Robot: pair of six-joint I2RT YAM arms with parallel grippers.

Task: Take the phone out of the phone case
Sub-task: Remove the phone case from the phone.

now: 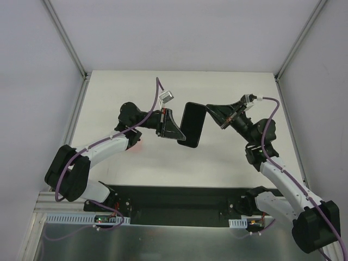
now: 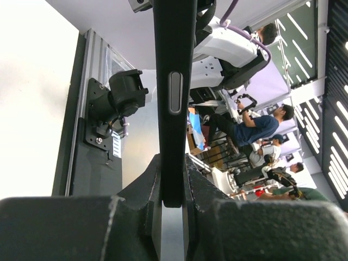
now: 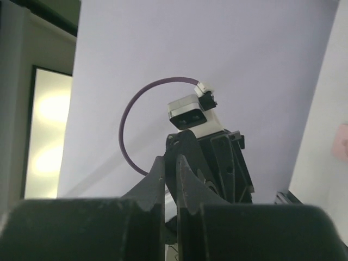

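Note:
A black phone in its case (image 1: 192, 125) hangs in the air above the white table (image 1: 228, 87), held between both arms. I cannot tell phone from case in the dark slab. My left gripper (image 1: 175, 132) is shut on its lower left end. In the left wrist view the slab (image 2: 174, 65) stands edge-on with a grey side button (image 2: 175, 92), and both fingers (image 2: 202, 185) press on its end. My right gripper (image 1: 210, 112) is at the slab's upper right corner. In the right wrist view its jaws are almost together on a thin dark edge (image 3: 186, 157).
A small pink thing (image 1: 140, 143) lies on the table, partly under the left arm. White walls and metal frame posts (image 1: 66, 38) enclose the table. A black base strip (image 1: 179, 204) runs along the near edge between the arm bases.

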